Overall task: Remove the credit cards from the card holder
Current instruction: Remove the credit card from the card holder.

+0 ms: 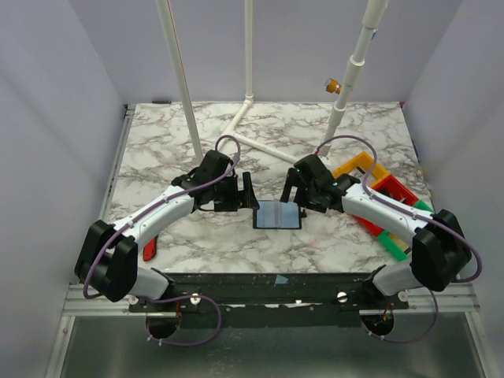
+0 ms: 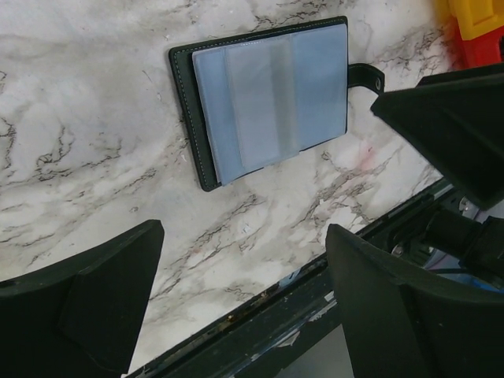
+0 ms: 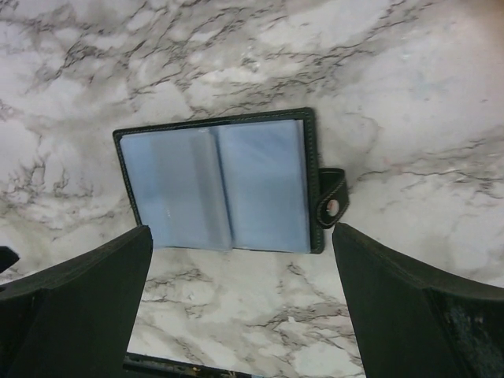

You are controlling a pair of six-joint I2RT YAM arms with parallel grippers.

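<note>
- Wallet [image 3: 216,185] lies open between my left pincer [image 2: 242,235] and right pincer [image 3: 242,230], both spread and empty.
- Cards [image 2: 260,102] seemingly inside sleeves, none out.
- Next: pinch one card edge, other pincer pinning the cover.

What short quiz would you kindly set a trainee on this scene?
1. True or false: the wallet lies open on the table.
2. The left claw and right claw are: A both open and empty; B both shut; C one gripping the wallet.
3. Fill in: the wallet's tab points toward the ____ claw.
Key: 1 true; 2 A; 3 right.
</note>
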